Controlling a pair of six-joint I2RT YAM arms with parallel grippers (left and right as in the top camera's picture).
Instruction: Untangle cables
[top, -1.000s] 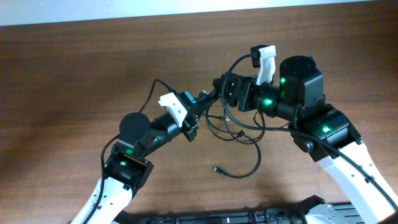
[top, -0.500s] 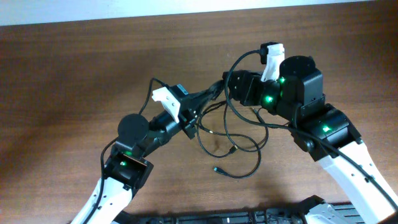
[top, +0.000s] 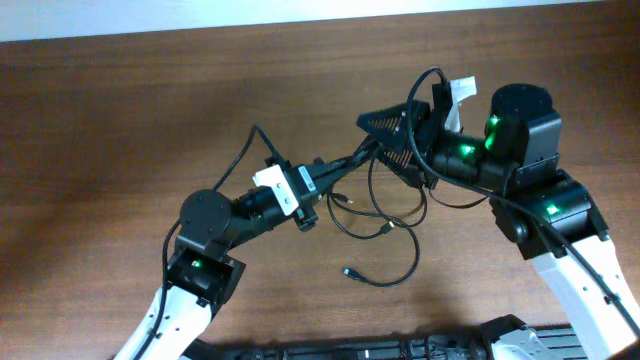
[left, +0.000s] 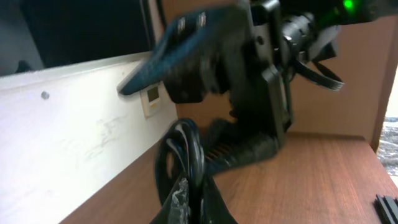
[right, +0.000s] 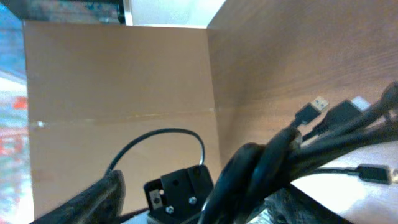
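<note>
Left claw (top: 335, 170): narrow, clamped on a bunch of cables (top: 383, 222), raised over the surface (top: 120, 110).
Cables: one taut stretch runs up and right from the left claw. Slack loops hang down and lie on the surface, just right of and below the left claw.
Plug (top: 347, 271): a loose end on the surface, below the left claw and apart from it.
Right claw (top: 380, 140): near the left claw, up and to its right, spread wide. The taut stretch passes between its fingers; whether they touch it, cannot tell.
</note>
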